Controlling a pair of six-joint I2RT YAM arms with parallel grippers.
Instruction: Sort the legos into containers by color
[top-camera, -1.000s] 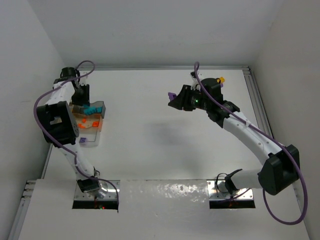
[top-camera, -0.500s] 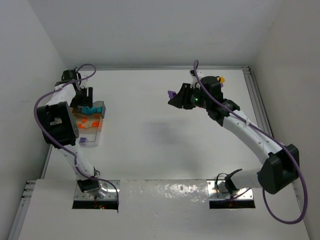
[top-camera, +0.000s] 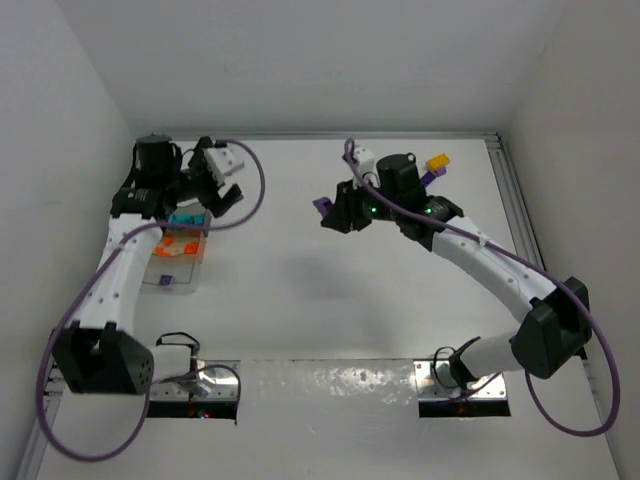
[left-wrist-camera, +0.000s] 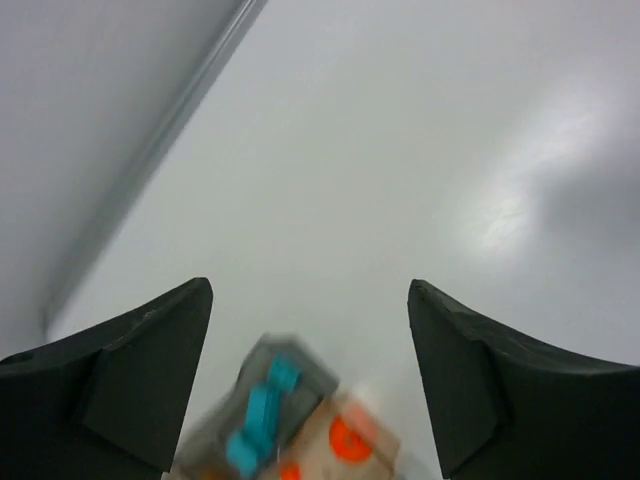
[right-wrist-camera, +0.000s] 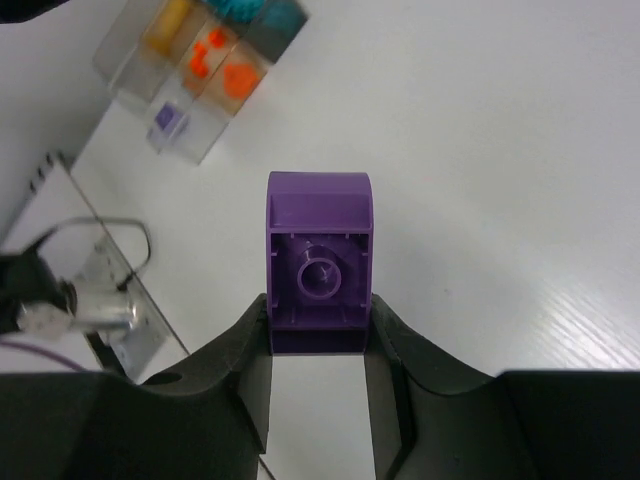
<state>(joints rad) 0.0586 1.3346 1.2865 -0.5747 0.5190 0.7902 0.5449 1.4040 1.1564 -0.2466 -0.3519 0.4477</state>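
Note:
The clear divided tray sits at the left of the table, holding teal, orange and purple legos. My left gripper is open and empty, raised just right of the tray's far end. In the left wrist view the blurred tray with teal legos lies below it. My right gripper is shut on a purple lego, held above the table's middle. The tray shows far off in the right wrist view.
A yellow lego and a small purple lego lie at the far right, behind the right arm. A raised rail runs along the table's right edge. White walls close the left, far and right sides.
My left gripper has swung off the tray's far end to the right and now points across the table. My right gripper has carried the purple lego a little left and nearer.

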